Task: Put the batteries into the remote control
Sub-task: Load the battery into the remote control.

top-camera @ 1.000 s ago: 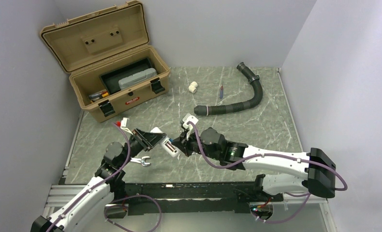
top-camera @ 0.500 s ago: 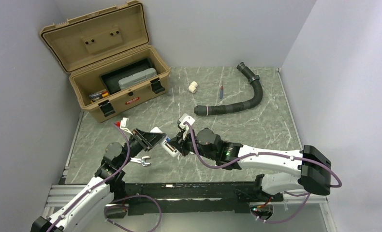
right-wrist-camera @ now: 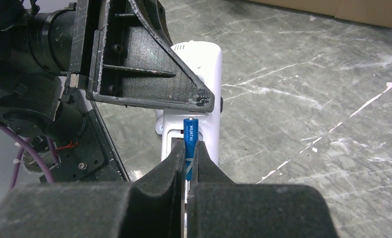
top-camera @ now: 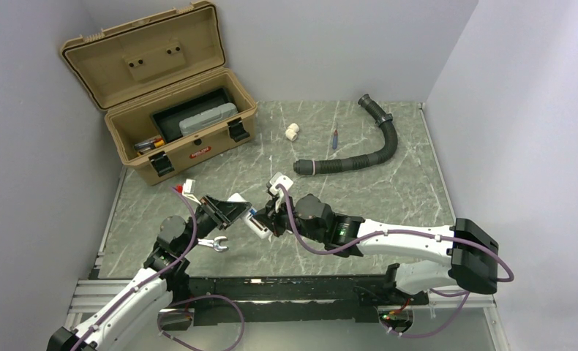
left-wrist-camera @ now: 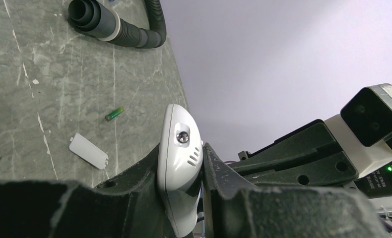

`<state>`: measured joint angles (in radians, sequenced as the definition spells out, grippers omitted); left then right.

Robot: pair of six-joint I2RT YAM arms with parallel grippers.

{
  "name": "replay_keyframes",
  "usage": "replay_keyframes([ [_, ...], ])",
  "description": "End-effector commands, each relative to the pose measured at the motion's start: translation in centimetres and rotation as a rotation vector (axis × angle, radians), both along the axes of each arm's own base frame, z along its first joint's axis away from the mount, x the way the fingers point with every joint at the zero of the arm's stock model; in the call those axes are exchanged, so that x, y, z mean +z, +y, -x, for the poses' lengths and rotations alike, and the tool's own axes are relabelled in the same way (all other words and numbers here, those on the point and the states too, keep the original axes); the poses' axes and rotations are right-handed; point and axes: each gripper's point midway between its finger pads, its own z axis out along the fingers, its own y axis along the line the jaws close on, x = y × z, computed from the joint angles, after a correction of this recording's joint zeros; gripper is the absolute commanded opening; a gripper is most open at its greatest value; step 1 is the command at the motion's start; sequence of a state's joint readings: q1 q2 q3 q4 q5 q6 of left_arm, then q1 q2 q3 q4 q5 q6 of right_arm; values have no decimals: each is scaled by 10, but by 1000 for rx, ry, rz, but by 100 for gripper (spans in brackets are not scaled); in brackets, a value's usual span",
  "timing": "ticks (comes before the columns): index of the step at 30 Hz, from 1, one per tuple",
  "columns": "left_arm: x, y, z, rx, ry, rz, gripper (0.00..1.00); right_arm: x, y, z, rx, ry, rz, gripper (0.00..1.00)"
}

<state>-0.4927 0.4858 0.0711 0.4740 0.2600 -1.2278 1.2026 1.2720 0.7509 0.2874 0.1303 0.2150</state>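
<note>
Clamps the small white plastic remote control (left-wrist-camera: pixel 179 148) between the pressed-in fingers of the left gripper (left-wrist-camera: pixel 181 168), raised off the grey marbled table (left-wrist-camera: pixel 35 99). Pinches the slim blue cylindrical battery (right-wrist-camera: pixel 190 134) in the right gripper (right-wrist-camera: pixel 188 148), right at the remote's open bay, long axis roughly along the remote's length. Leaves the slim green battery (left-wrist-camera: pixel 114 114) lying near the flat white cover piece (left-wrist-camera: pixel 88 150).

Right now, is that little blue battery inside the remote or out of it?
Out. The blue battery is pinched in the right gripper, its tip just in front of the remote control, not seated in the battery slot.
</note>
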Motion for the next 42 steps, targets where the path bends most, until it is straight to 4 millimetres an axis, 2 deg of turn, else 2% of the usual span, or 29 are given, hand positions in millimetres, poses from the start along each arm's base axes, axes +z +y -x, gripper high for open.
replay_keyframes([
  [1, 20, 0, 2, -2, -58, 48, 0, 24, 9, -2, -10, -12, -83, 0],
  [42, 20, 3, 1, 16, 12, 109, 0, -17, -6, 10, 0, 32, 9, 0],
])
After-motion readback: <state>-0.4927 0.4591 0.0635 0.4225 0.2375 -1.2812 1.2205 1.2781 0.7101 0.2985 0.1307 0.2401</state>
